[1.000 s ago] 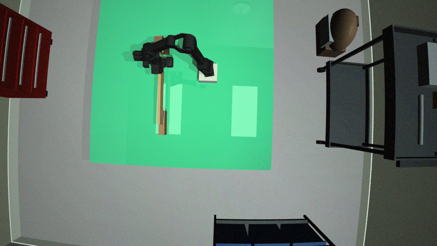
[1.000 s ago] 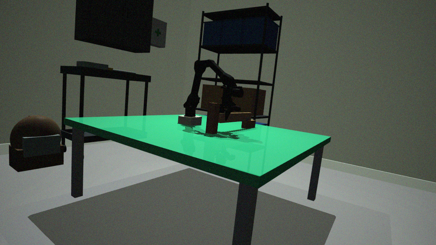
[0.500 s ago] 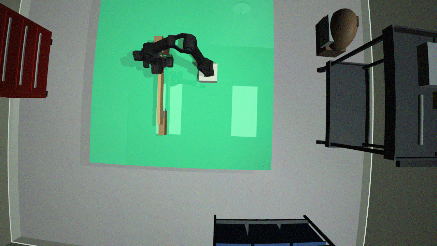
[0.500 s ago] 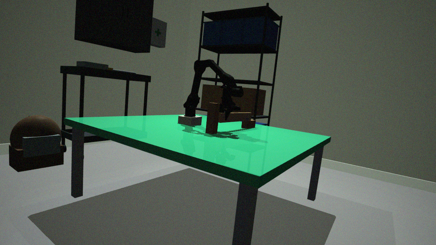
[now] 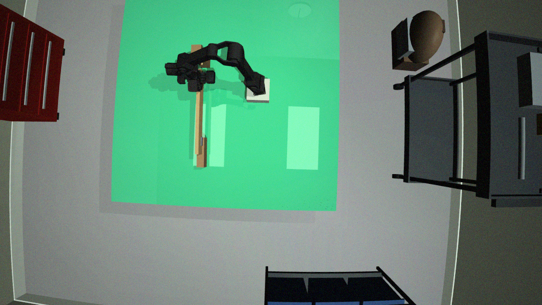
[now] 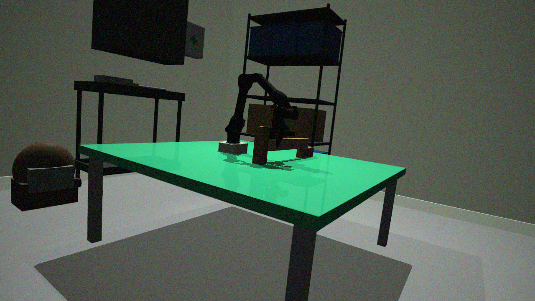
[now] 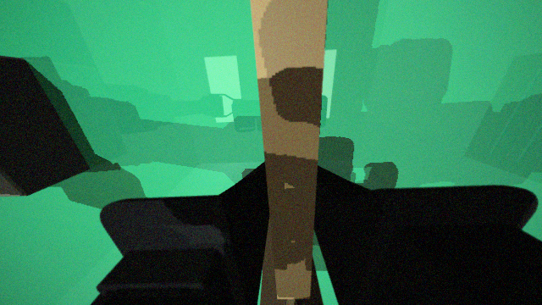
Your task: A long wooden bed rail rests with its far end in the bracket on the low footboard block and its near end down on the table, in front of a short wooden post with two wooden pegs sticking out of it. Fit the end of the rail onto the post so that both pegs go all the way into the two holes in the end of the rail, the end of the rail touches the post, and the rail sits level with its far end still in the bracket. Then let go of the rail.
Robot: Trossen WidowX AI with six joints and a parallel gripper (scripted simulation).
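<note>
- Nearest, the upright wooden post [image 5: 196, 47] [image 6: 260, 146] was seen standing on the green table [image 5: 265, 178] [image 6: 187, 168]; what looked like a peg [image 7: 290, 302] was left visible just past the near end of the rail;
- behind the post, the wooden rail [image 5: 198, 121] [image 6: 289, 144] [image 7: 292, 97] was pinched near that end between the fingers of the gripper [image 5: 200, 77] [image 6: 278, 141] [image 7: 284, 165]; it was held off the table, roughly level;
- farther along, its far end was set over the low footboard block [image 5: 202, 161] [image 6: 304, 152], by the grey bracket [image 5: 202, 141]; its exact seating could not be told;
- beyond the table, a shelf rack [image 5: 266, 284] [image 6: 341, 44] was seen.
</note>
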